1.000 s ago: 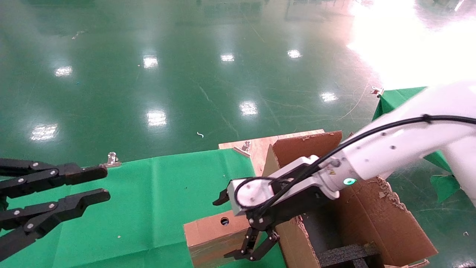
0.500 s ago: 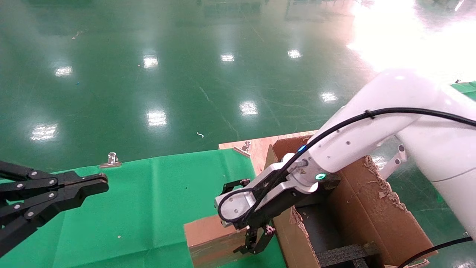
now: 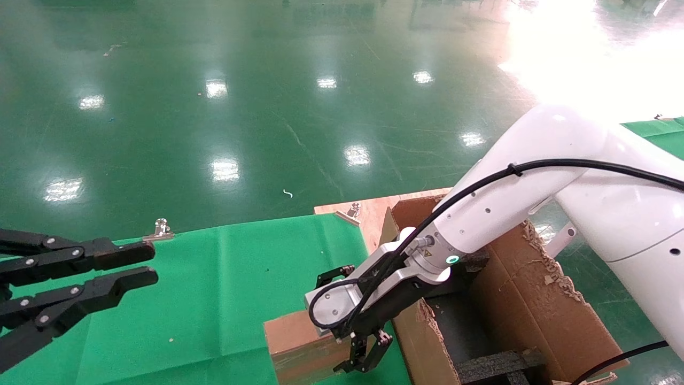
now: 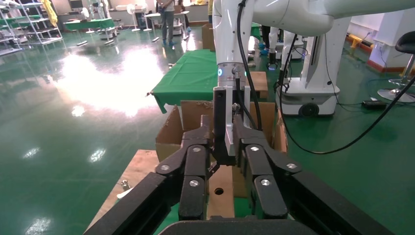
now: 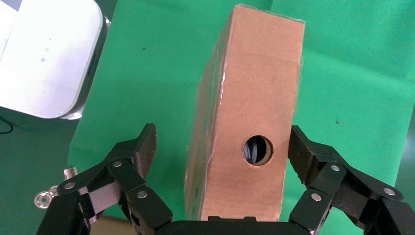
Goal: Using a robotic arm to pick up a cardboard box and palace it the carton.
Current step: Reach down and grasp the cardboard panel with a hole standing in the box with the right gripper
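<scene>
fingers (image 5: pixel 139 149) of the right gripper (image 5: pixel 222 149) are spread wide, straddling the cardboard box (image 5: pixel 249 112) without contact; nothing is held. since a second ago it has been lowered over the box, left of the carton (image 3: pixel 534 305). closure is judged next. left gripper (image 3: pixel 128 264) parked, part open.

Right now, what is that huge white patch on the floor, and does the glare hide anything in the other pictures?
Head view: the glossy green floor mirrors ceiling lights, washing out white at upper right. Left wrist view: a similar bright reflection on the floor, far from the carton. Right wrist view: even light, no glare; the cardboard box reads clearly between the right gripper's open fingers.
</scene>
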